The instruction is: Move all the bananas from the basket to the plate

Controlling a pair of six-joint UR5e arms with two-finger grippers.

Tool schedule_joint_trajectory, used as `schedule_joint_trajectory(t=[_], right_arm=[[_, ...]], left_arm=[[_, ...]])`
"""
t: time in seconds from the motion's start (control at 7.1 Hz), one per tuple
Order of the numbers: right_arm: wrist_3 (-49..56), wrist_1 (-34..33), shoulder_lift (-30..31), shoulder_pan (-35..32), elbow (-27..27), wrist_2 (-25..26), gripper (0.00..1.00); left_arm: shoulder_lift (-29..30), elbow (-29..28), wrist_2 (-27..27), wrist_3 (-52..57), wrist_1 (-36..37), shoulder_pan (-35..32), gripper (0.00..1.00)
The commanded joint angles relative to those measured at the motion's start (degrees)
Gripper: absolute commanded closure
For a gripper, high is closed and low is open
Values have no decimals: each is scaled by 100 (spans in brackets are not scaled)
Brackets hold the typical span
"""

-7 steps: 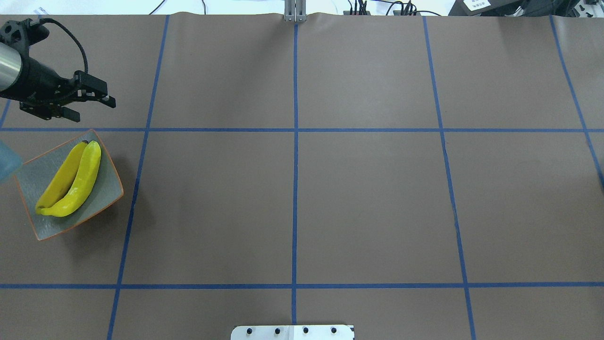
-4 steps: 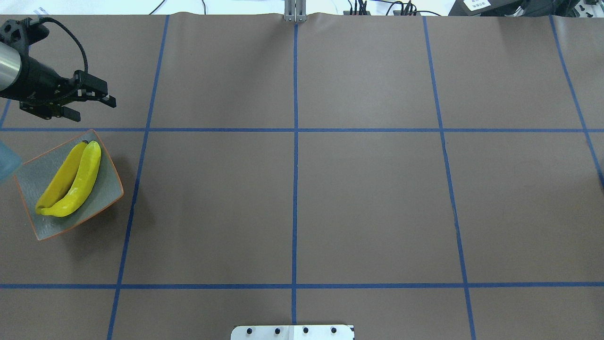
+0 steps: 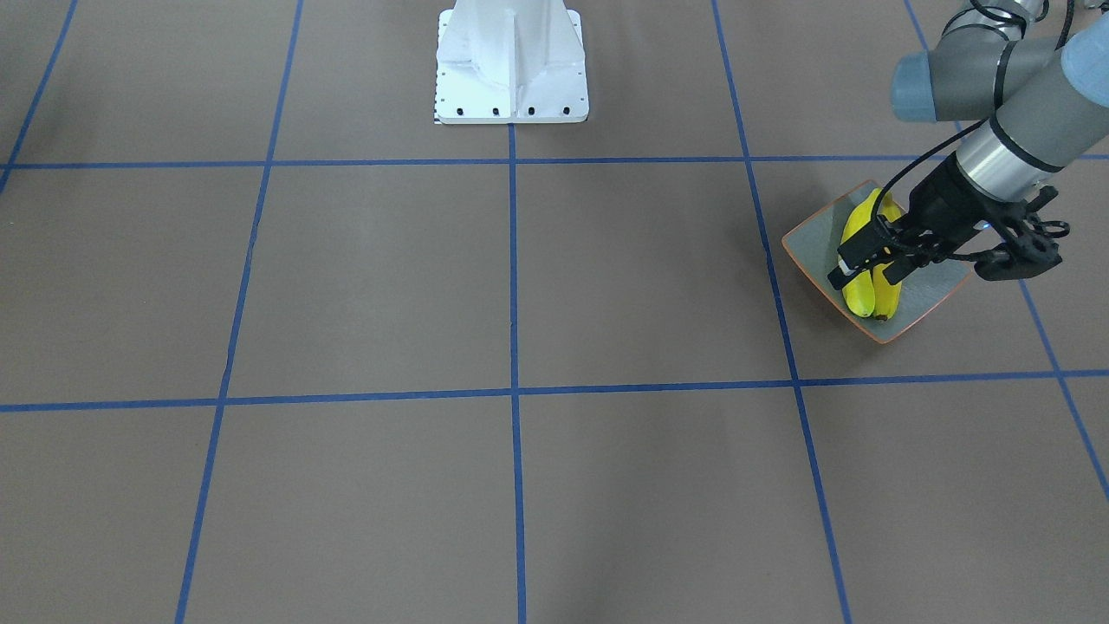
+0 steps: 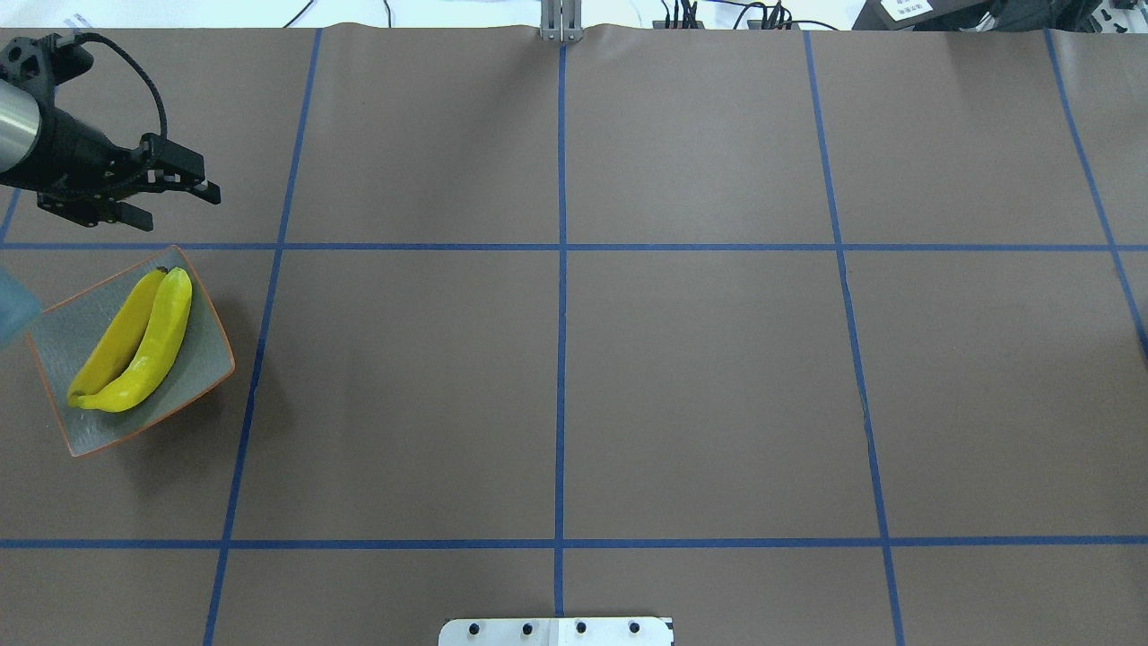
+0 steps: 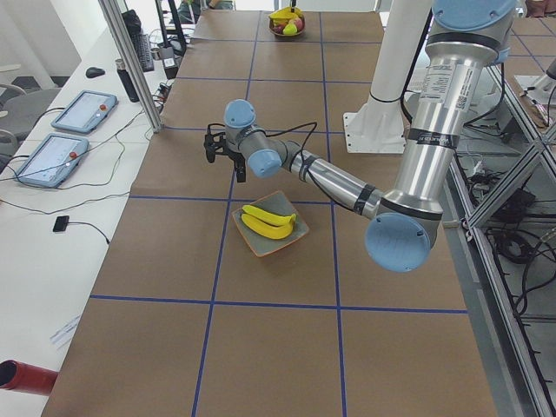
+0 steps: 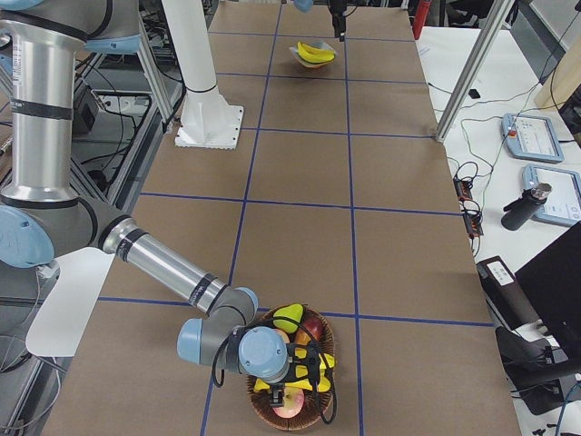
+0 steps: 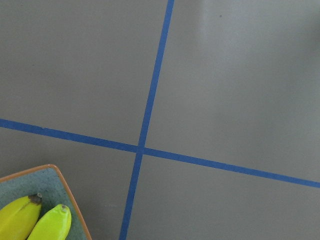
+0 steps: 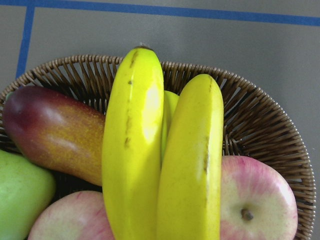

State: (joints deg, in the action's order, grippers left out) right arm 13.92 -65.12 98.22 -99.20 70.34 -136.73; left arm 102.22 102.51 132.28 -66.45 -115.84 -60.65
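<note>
my left gripper (image 4: 183, 210) hangs above the brown table (image 4: 700, 395), just past the far edge of the plate (image 4: 199, 381) in the overhead view. its fingers (image 4: 193, 186) are spread apart with nothing between them. two bananas (image 4: 152, 345) lie side by side on the plate, running diagonally across it and touching each other, with one end of each toward my gripper. my left wrist camera looks down on two crossing blue tape lines (image 7: 140, 149). it catches only a corner of the plate and the two banana tips at the bottom left.

my right gripper (image 6: 295, 374) is low over the wicker basket (image 8: 260, 115) at the other end of the table, well apart from the plate. (it shows only in the side view, and my right wrist camera catches none of its fingers, but it is still spread.) in the basket two more bananas (image 8: 135, 150) lie side by side on top of the other fruit. a red-and-yellow mango (image 8: 55, 130) sits on one side of them and a pink apple (image 8: 255, 200) on the other. another apple (image 8: 75, 217) is below the mango and a green fruit (image 8: 20, 195) is at the edge of the picture.
</note>
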Motion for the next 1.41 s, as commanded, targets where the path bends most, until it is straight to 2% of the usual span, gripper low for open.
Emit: schedule_joint_trajectory(t=[0.0, 0.28, 0.42, 1.27], right_arm=[[14, 8, -13, -3, -29, -3, 43], [188, -9, -13, -3, -3, -73, 92], [224, -18, -13, -3, 50, -143, 100], [269, -158, 13, -222, 392, -599, 100]], left_arm=[[0, 6, 0, 0, 0, 0, 0], [0, 14, 0, -9, 0, 0, 0], [9, 23, 0, -17, 0, 0, 0], [176, 6, 9, -316, 0, 44, 0]])
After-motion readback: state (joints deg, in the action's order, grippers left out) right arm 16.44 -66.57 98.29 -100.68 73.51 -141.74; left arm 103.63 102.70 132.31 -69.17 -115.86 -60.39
